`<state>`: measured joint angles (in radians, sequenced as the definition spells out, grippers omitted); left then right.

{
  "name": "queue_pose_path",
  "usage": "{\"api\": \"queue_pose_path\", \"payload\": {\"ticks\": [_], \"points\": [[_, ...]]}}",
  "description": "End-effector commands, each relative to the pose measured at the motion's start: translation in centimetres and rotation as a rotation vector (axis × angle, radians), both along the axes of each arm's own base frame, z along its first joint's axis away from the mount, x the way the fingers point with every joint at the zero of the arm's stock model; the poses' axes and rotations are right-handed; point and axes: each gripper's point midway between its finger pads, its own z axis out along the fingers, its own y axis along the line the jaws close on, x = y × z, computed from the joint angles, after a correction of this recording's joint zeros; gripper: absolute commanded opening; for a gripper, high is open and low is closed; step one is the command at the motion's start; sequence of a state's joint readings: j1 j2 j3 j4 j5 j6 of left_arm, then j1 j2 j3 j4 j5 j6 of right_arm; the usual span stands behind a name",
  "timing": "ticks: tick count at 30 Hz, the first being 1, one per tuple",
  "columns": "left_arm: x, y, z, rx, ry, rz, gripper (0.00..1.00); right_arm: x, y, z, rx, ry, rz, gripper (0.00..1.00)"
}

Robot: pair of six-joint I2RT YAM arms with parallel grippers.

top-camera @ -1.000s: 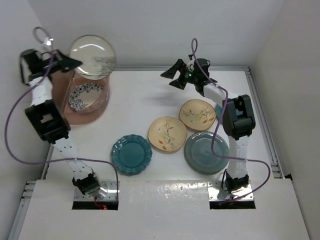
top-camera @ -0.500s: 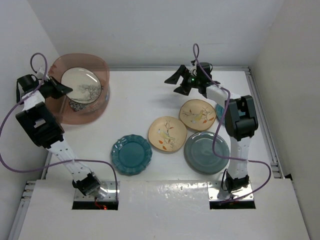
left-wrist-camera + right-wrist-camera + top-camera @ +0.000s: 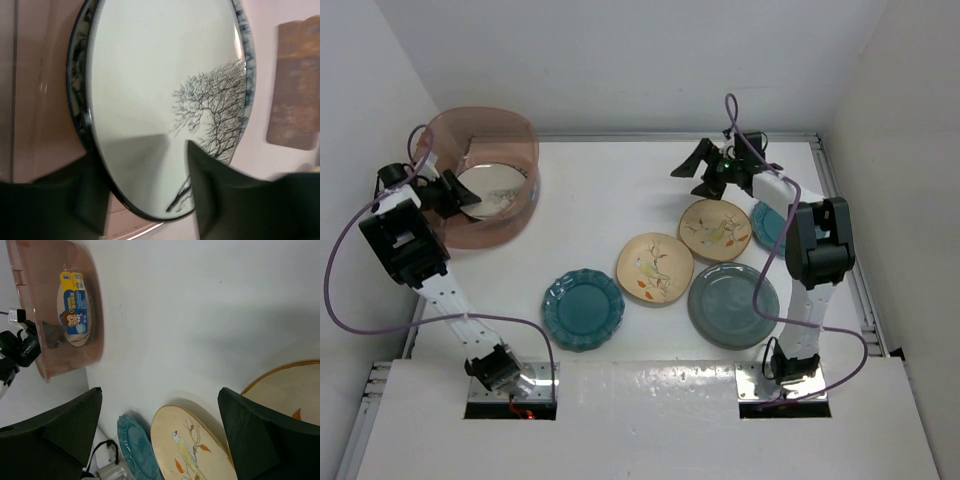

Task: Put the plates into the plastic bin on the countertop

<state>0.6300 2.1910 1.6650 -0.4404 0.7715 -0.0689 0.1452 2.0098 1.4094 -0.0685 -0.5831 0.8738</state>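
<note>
The white dark-rimmed plate (image 3: 165, 90) with a tree motif sits tilted inside the pink plastic bin (image 3: 520, 140) at the far-left corner of the worktop (image 3: 610, 200), its rim between the parted fingers of the left gripper (image 3: 463, 193). The right gripper (image 3: 697, 171) hovers near the far edge, jaws spread wide and empty, beside a bird plate (image 3: 715, 229); a teal plate (image 3: 583, 308) and a grey-green plate (image 3: 732, 305) lie toward the near edge

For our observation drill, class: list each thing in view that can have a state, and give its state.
left gripper: open around the rim of the white plate
right gripper: open, empty
white plate: inside the plastic bin
plastic bin: upright
nearer bird plate: flat on the countertop
farther bird plate: flat
front teal plate: flat
far teal plate: flat, partly hidden
grey-green plate: flat
</note>
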Motion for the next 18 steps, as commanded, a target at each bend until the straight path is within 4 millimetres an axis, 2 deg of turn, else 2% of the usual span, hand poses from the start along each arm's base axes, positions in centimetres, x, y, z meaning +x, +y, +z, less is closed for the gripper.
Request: {"api": "queue_pose_path", "payload": {"ticks": [1,2,3,4,5,7,8,9,10,11,12,13,14,15,16,17,18], "points": [[0.3,0.8,0.5,0.089,0.015,0.001,0.63,-0.1,-1.0,2.8,-0.025,-0.076,0.003,0.96],[0.0,2.0,0.0,0.139,0.061,0.045,0.72,-0.1,-1.8,3.0,-0.033,-0.071,-0.011,0.96],[0.0,2.3,0.0,0.180,0.080,0.051,0.82,-0.4,-2.2,2.8,-0.045,-0.061,-0.012,0.96],[-0.6,2.8,-0.1,0.215,0.117,0.051,1.00,-0.5,-2.9,2.9,-0.069,-0.063,-0.034,0.96],[-1.0,3.4,-0.4,0.275,0.166,0.067,1.00,-0.7,-3.5,3.3,-0.082,-0.064,-0.047,0.96],[-1.9,3.6,-0.3,0.337,0.230,0.043,1.00,-1.0,-6.6,3.2,-0.178,-0.072,-0.127,0.97],[-1.9,3.4,-0.4,0.393,0.269,0.040,1.00,-1.5,-8.9,2.5,-0.220,-0.037,-0.164,0.98],[-2.0,3.4,0.3,0.422,0.281,0.048,1.00,-2.1,-9.9,1.7,-0.245,-0.005,-0.193,0.98],[-2.2,3.5,0.7,0.456,0.292,0.046,1.00,-2.2,-12.9,1.8,-0.287,0.008,-0.281,0.98],[-1.9,3.7,2.4,0.514,0.282,0.066,1.00,-3.7,-14.6,0.6,-0.282,0.077,-0.335,0.97],[-1.8,3.6,3.3,0.544,0.274,0.067,1.00,-4.3,-15.3,0.5,-0.275,0.091,-0.363,0.95],[-1.6,3.6,4.3,0.569,0.261,0.076,1.00,-4.6,-17.1,0.2,-0.266,0.109,-0.413,0.92],[-0.9,3.7,5.8,0.624,0.244,0.085,1.00,-4.9,-18.9,-0.1,-0.260,0.134,-0.485,0.86],[-0.6,3.8,7.2,0.662,0.230,0.104,1.00,-6.7,-19.8,-1.4,-0.274,0.177,-0.517,0.66],[-0.4,3.9,9.2,0.724,0.207,0.107,1.00,-7.6,-20.3,-2.0,-0.298,0.211,-0.533,0.56],[0.2,3.8,11.4,0.817,0.196,0.128,1.00,-8.9,-21.7,-2.8,-0.371,0.255,-0.576,0.45],[0.4,3.6,12.8,0.882,0.188,0.131,1.00,-10.3,-21.9,-3.8,-0.420,0.302,-0.561,0.31]]}}
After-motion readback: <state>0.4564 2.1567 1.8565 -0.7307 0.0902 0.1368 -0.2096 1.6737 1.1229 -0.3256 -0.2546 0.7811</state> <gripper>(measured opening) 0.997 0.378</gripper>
